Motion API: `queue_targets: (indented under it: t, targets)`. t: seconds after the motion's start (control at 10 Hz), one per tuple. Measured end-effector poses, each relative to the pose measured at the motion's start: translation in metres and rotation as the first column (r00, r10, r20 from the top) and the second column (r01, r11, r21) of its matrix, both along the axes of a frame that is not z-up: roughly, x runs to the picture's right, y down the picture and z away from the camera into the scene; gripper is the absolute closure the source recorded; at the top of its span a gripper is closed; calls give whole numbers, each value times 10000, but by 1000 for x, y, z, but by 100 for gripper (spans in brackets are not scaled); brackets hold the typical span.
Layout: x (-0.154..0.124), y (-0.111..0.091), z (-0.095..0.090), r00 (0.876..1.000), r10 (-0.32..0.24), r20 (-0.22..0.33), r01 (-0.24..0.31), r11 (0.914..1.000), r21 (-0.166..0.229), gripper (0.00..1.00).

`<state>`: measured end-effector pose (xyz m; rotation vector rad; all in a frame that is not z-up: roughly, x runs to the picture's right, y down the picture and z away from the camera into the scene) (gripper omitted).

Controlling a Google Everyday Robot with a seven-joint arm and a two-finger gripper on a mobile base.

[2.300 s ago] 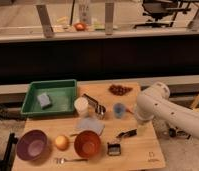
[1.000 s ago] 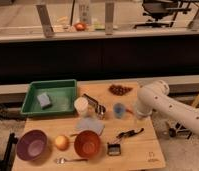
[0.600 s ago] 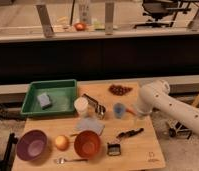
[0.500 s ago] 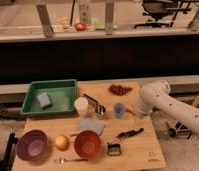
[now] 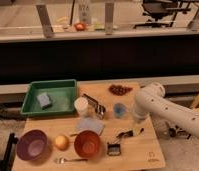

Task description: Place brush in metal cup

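The brush (image 5: 124,134) lies on the wooden table as a slim dark stick, right of the red bowl. A squarish dark piece with pale bits (image 5: 113,148) sits just below and left of it; I cannot tell whether the two are joined. The metal cup (image 5: 99,111) is small and shiny grey. It stands right of the cream cup (image 5: 81,106), with a dark utensil leaning by it. My gripper (image 5: 138,131) hangs from the white arm (image 5: 150,102), low over the table at the right end of the brush.
A green tray (image 5: 30,95) holding a grey sponge is at the back left. A light blue cup (image 5: 119,110) and grapes (image 5: 120,89) are nearby. A purple bowl (image 5: 32,145), an orange (image 5: 61,142), a red bowl (image 5: 87,143), a fork (image 5: 70,160) and a grey cloth (image 5: 90,125) lie in front.
The arm has shifted slightly to the left, with the gripper staying low by the brush. The brush and the cups have not moved.
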<state>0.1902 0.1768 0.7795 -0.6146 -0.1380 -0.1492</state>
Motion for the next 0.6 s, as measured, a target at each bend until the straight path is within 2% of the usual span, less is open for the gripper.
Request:
queue_targets:
  t: [0.3,0.6]
  targets:
    - [-3,14,-7,9993,-373,10,373,9993,-89,20]
    - [-15,26,4,9973,-717,130,718,9974,-86,20]
